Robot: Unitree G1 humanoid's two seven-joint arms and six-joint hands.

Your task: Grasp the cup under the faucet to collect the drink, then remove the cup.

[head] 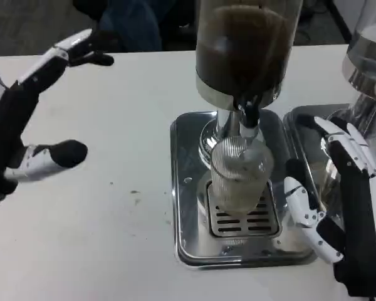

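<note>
A clear ribbed cup (pixel 239 175) stands upright on the drip grate (pixel 243 221) of the drink dispenser, directly under the black faucet (pixel 249 113). A pale drink fills its lower part. The dispenser's dark tank (pixel 244 44) rises above it. My right hand (pixel 338 200) is open just right of the cup, fingers spread, a small gap between thumb and cup. My left hand (pixel 25 119) is open at the far left, raised over the table, far from the cup.
The dispenser sits on a shiny steel drip tray (pixel 188 188). A second dispenser with its own tray (pixel 370 75) stands at the right edge behind my right hand. White table (pixel 113 238) stretches to the left and front.
</note>
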